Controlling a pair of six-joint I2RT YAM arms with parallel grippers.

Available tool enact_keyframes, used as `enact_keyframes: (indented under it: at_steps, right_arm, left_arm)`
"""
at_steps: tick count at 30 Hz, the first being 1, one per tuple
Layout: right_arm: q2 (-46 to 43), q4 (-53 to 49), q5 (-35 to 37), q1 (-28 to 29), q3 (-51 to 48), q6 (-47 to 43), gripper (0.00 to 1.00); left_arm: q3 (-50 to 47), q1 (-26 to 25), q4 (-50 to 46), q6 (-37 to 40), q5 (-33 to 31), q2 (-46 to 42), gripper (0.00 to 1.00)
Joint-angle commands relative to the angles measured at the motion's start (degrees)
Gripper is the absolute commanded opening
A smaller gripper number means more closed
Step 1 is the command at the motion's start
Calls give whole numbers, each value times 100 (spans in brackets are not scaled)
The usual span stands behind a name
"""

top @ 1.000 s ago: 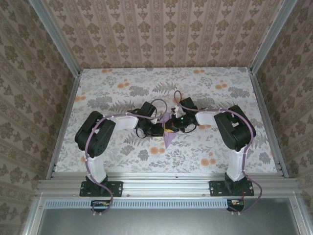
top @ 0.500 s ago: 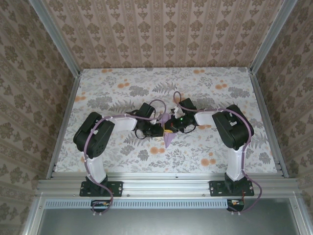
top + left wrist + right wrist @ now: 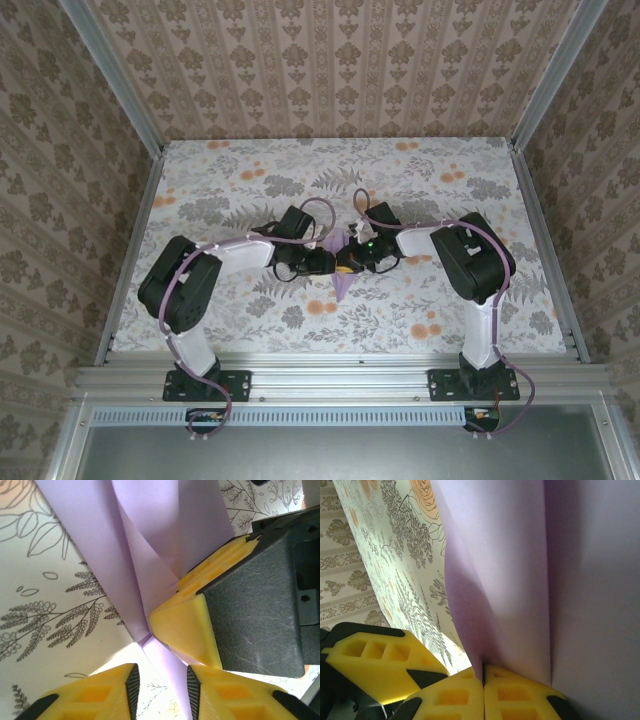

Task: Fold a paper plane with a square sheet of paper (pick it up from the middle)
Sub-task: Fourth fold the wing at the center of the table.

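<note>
The top camera looks down from above and behind the near edge over the whole table, while each wrist camera peers from very close past its own left gripper or right gripper at the paper mid-table, shared by all three views.

walls: beige damask wallpaper | tabletop: grey-orange floral | frame: aluminium rails
</note>
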Motion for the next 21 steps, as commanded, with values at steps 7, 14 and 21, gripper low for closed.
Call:
enact_keyframes:
  at_steps: [7,14,21]
  right_arm:
    - [152,116,-107,58,-7,164,12]
    - [198,315,-190,50,-79,278,14]
    - [206,338,-197,39,-107,278,14]
  left_arm:
    - [-35,-271,61,-216,-183,-171,45]
    - [-95,-444,201,-337,-301,-91,45]
    - [-291,-638,476,-603,-380,-260,45]
